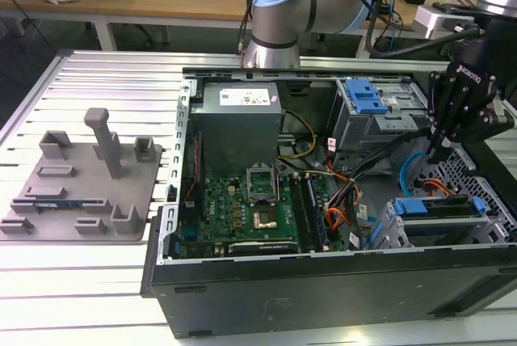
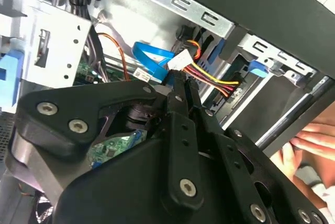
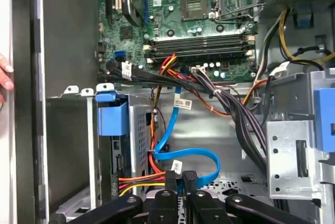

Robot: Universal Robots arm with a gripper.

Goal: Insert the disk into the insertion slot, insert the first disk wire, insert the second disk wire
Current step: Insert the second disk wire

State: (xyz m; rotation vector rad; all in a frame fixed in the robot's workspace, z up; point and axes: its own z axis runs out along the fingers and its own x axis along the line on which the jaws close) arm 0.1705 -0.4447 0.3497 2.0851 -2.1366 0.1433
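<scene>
Hand [image 3: 180,182] pinching blue cable [image 3: 178,153] | disk [image 1: 440,208] seated in insertion slot [image 1: 388,229]

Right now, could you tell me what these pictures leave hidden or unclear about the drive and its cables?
- Gripper fingertips: in both wrist views they pinch at a blue cable end, but the connector itself is covered by the fingers.
- Disk rear sockets: in the exterior view the cage wall hides them.
- A person's hand: cut off by the picture's edge in the second wrist view.
</scene>
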